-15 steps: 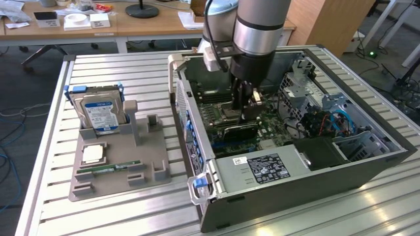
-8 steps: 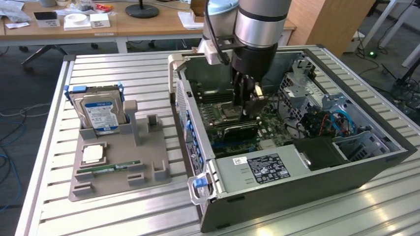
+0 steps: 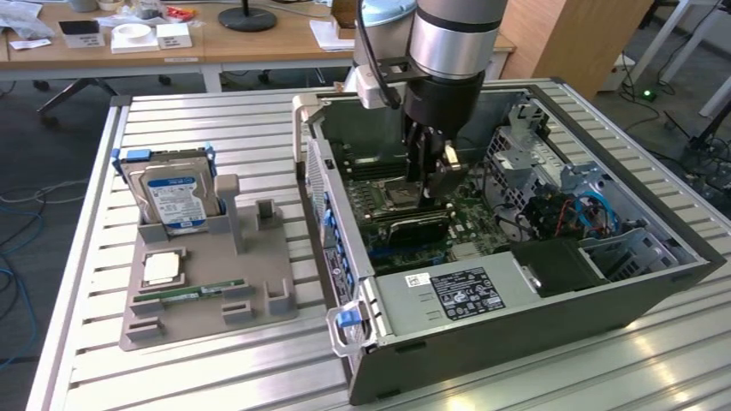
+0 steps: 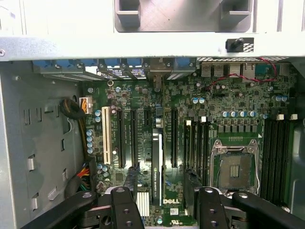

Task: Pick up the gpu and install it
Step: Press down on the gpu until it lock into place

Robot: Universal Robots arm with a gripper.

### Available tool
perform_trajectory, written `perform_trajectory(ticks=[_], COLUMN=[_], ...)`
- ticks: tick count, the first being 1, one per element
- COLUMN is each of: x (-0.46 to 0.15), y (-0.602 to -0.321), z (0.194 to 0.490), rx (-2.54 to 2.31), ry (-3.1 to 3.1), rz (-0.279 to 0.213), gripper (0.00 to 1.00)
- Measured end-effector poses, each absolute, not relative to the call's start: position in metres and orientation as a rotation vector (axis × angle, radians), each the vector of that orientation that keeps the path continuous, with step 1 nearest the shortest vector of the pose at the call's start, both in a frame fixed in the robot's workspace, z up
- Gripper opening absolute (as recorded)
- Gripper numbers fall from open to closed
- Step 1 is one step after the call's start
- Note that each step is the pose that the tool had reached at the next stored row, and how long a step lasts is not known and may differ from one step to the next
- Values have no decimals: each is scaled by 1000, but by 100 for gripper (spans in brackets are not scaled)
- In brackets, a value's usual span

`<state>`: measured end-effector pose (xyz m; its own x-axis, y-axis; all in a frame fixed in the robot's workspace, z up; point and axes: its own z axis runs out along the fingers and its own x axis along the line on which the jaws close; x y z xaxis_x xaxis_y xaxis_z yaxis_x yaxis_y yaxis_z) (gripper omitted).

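End effector (image 3: 427, 175): down inside the open computer case (image 3: 639, 295), fingers (image 4: 125, 200) spread wide and gripping nothing
Gpu (image 4: 156, 164): standing on edge in a motherboard slot, between the two fingers with a gap showing on each side; in the exterior view it is the dark card (image 3: 402, 229) just below the end effector
Beside the card: black expansion slots on both sides, a white slot (image 4: 106, 136) further off, and the processor socket (image 4: 236, 169) past the other finger
Memory slots (image 4: 274, 152): beyond the socket, near the case wall
Power supply (image 3: 457, 295): grey box with a black label, close to the card's end at the near side of the case
Drive cage (image 3: 537, 141): on the exterior view's right, with blue cables (image 3: 588, 214) beside it
Open room: the case has no side panel, so there is free space above the board; its walls close in all round
Counter (image 3: 228, 120): slatted metal, case on the exterior view's right
Grey holder (image 3: 205, 295): on the exterior view's left, well apart from the case, carrying an upright hard drive (image 3: 177, 201) and a green memory stick (image 3: 188, 293)
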<state>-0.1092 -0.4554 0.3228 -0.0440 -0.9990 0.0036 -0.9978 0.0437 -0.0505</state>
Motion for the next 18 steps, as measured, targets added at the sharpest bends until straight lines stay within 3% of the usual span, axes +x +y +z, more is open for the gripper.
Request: perform_trajectory(ticks=[10,12,14,18], x=[-109,-109,-109,-109], y=[-455,-455,-455,-455], z=[323,323,323,323], rx=[-2149,-2149,-2149,-2149], ry=[2246,2246,2246,2246], rz=[-61,-61,-61,-61], gripper=[50,38,38,20])
